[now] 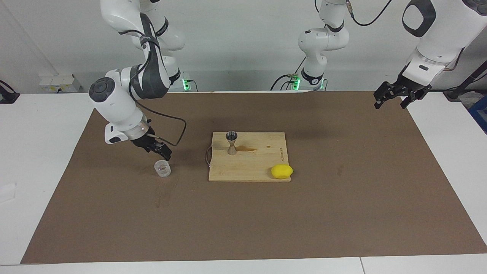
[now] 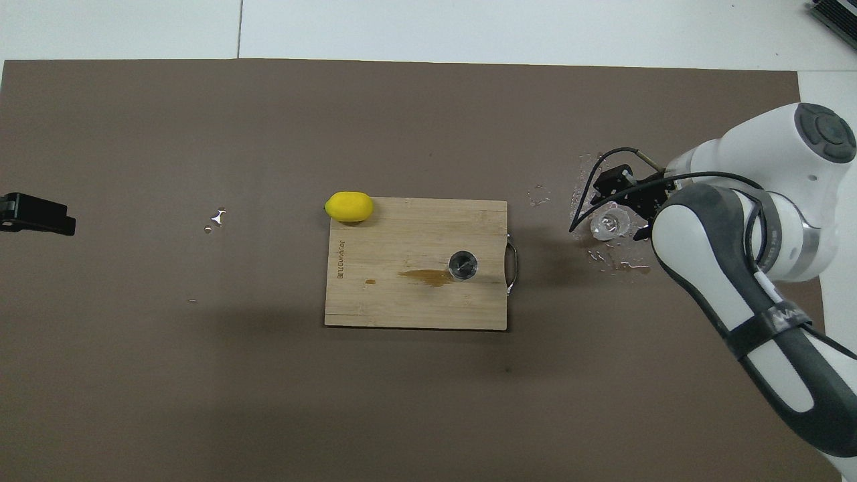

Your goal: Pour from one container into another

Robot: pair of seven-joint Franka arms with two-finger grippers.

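The small clear cup (image 1: 162,168) stands upright on the brown mat toward the right arm's end; it also shows in the overhead view (image 2: 608,224). My right gripper (image 1: 163,151) hangs just over the cup, open, with a small gap above its rim; in the overhead view the right gripper (image 2: 622,204) partly covers it. The metal jigger (image 1: 231,142) stands upright on the wooden cutting board (image 1: 247,169), seen from above as a dark ring (image 2: 462,265). My left gripper (image 1: 392,98) waits raised and open at the left arm's end (image 2: 33,213).
A yellow lemon (image 1: 282,171) lies at the board's corner farther from the robots (image 2: 349,206). A brown spill (image 2: 425,276) stains the board beside the jigger. Wet drops (image 2: 612,258) lie on the mat around the cup. The board's metal handle (image 2: 512,268) faces the cup.
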